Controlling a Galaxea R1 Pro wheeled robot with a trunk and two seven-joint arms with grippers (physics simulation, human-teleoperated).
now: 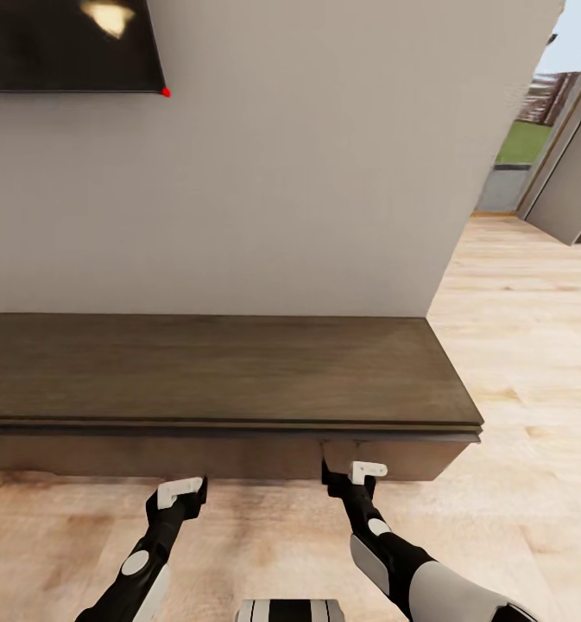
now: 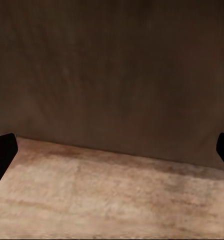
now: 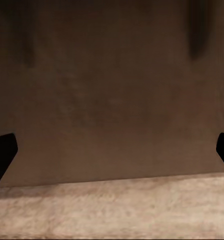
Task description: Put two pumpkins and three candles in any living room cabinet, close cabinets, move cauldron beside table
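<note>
The cabinet (image 1: 230,371) is a long, low, dark wood box that sits on the floor against the pale wall (image 1: 307,173), right in front of the robot and reaching off to the left. It looks hard and heavy, and its fronts are flat and smooth with no handles, so fingers would likely slip on the face; a good place to hold would be the thin edge under the top lip, or the end of a front. Both fronts look shut, though the low angle makes that hard to be sure of. Both arms reach forward and low, close to the wood floor (image 1: 514,345). The left gripper (image 1: 183,491) hangs just in front of the cabinet face, near but not touching. The right gripper (image 1: 350,471) is farther in, right at the face under the lip, and may be touching it. In each wrist view the dark fingertips (image 2: 2,152) (image 3: 2,150) sit far apart at the sides with nothing between them, so both grippers are spread wide and hold nothing
</note>
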